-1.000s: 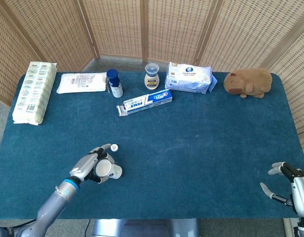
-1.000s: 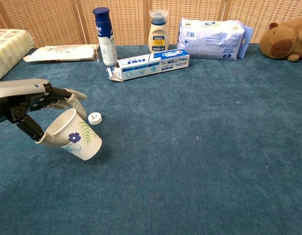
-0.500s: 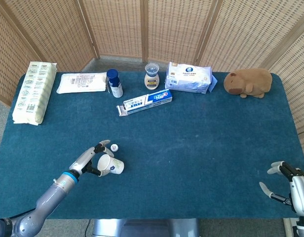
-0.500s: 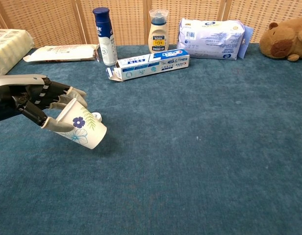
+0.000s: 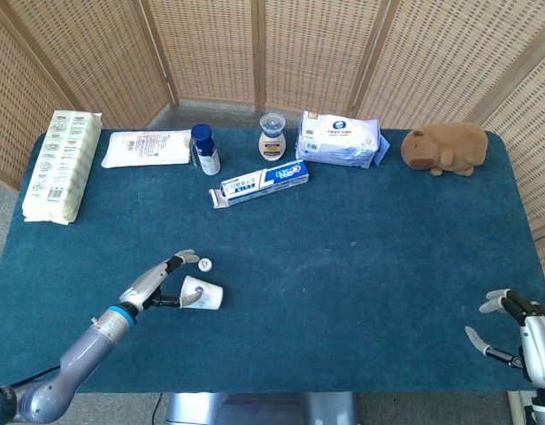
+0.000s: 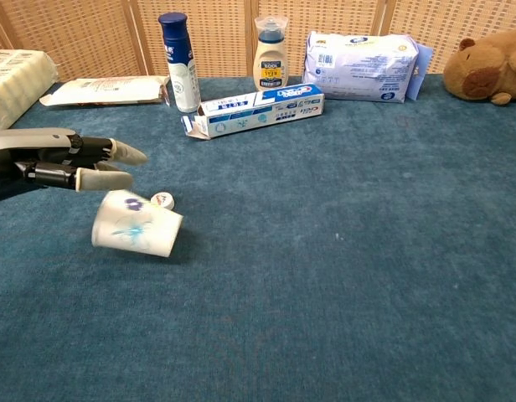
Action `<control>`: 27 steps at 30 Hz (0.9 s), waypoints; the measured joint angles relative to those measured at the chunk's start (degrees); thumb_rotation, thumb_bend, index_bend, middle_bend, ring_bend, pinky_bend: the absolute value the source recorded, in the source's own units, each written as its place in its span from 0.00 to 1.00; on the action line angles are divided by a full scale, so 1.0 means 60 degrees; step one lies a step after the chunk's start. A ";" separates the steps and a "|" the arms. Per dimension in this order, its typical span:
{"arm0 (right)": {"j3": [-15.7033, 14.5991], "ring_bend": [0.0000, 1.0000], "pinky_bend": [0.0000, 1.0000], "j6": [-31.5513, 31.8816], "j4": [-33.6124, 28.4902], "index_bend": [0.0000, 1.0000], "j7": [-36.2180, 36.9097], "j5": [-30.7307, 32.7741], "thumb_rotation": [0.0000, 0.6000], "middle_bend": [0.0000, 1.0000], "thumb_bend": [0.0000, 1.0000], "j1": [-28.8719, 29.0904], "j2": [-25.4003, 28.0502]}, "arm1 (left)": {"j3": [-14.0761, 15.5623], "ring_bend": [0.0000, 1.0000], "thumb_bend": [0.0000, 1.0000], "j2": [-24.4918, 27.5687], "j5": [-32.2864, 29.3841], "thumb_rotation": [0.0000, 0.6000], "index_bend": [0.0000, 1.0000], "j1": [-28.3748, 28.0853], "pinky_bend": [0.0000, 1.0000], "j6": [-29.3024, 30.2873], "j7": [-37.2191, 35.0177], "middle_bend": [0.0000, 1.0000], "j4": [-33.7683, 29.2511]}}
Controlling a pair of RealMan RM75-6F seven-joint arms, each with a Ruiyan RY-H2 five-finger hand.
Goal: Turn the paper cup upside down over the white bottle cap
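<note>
Worktop (image 5: 361,266) in blue cloth, wicker screens (image 5: 255,44) behind; we see paper cup (image 6: 135,234) on its side, mouth left, beside white bottle cap (image 6: 162,200); left robot hand (image 6: 69,164) spread above; right robot hand (image 5: 507,323) spread, empty.

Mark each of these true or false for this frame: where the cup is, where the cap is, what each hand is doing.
1. The paper cup lies on its side on the table. True.
2. The cup covers the white bottle cap. False: the cap sits uncovered beside the cup's base.
3. The left hand grips the cup. False: its fingers are stretched out above the cup, holding nothing.
4. The right hand is at the table's near right corner, holding nothing. True.
5. The toothpaste box stands upright. False: it lies flat.
</note>
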 measured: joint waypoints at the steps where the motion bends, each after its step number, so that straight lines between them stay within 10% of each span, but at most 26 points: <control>1: 0.0001 0.44 0.37 0.0001 -0.0005 0.48 -0.0003 -0.0012 0.71 0.38 0.30 0.0004 -0.0003 | 0.0032 0.00 0.21 0.0040 0.0012 0.42 0.07 -0.0028 0.03 0.0069 0.0158 0.01 -0.0007; 18: 0.0007 0.44 0.37 0.0023 -0.0055 0.48 -0.0053 -0.0083 0.71 0.38 0.30 0.0025 -0.0040 | 0.0580 0.00 0.32 0.0843 0.1141 0.44 0.24 -0.0311 0.03 0.1530 0.3083 0.01 -0.0995; 27: 0.0005 0.44 0.37 0.0133 0.0087 0.48 0.0119 -0.0001 0.70 0.38 0.30 -0.0078 -0.0027 | 0.1176 0.00 0.32 0.0107 0.0258 0.75 0.24 -0.1026 0.03 0.1975 0.6593 0.01 -0.1149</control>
